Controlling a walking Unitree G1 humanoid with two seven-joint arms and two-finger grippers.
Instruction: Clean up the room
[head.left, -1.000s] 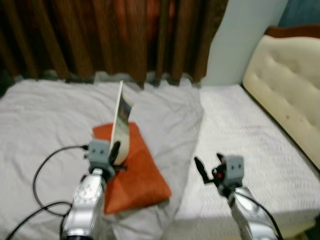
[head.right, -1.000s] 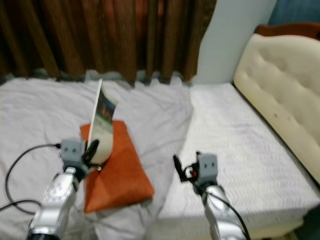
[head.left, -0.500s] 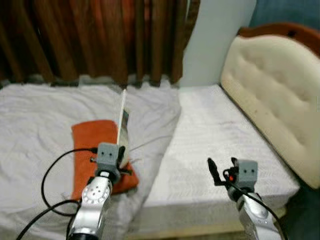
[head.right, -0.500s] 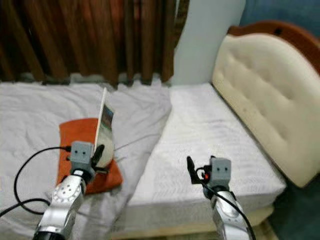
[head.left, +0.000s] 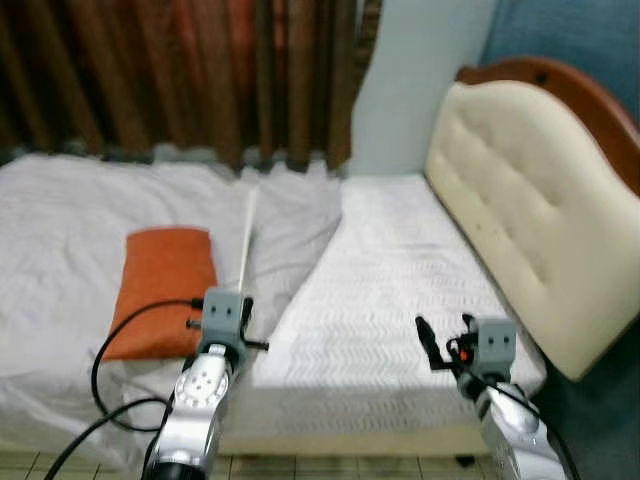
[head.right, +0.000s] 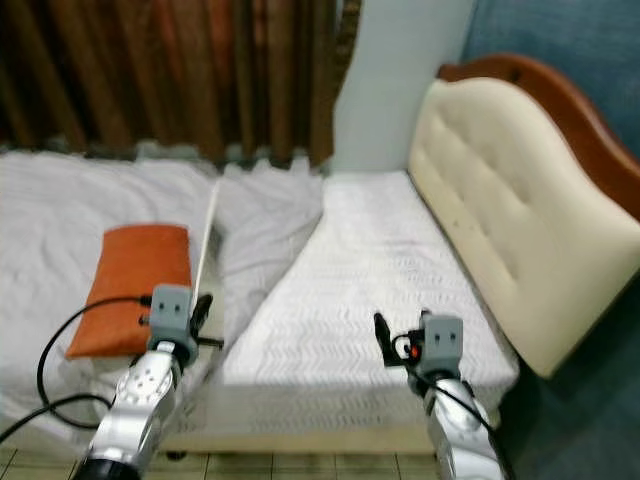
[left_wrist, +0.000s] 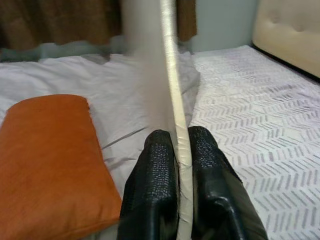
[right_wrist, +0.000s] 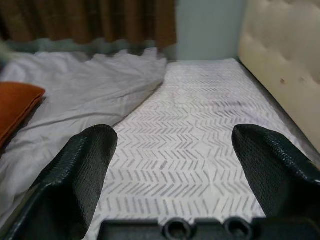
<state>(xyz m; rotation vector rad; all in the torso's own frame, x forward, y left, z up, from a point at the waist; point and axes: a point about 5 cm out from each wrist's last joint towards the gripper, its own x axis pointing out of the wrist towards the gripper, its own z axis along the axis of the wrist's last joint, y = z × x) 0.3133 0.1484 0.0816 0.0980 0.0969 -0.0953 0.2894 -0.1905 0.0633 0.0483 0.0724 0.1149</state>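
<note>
My left gripper (head.left: 241, 318) is shut on the bottom edge of a thin flat book (head.left: 246, 238), held upright and seen edge-on. In the left wrist view its black fingers (left_wrist: 156, 165) squeeze the pale book (left_wrist: 170, 75) between them. An orange pillow (head.left: 160, 285) lies on the crumpled grey blanket (head.left: 70, 200) to the left of the book. My right gripper (head.left: 445, 345) hovers open over the near end of the white mattress (head.left: 390, 290). Its two fingers (right_wrist: 82, 170) stand wide apart with nothing between them.
A cream padded headboard (head.left: 520, 200) with a wooden rim stands to the right of the bed. Brown curtains (head.left: 180, 70) hang behind it. A black cable (head.left: 105, 350) loops from my left wrist. Tiled floor (head.left: 60, 465) shows below the bed's near edge.
The whole view has shifted back and to the right, so more of the mattress, headboard and floor shows. The left gripper still holds the book; the right one stays open.
</note>
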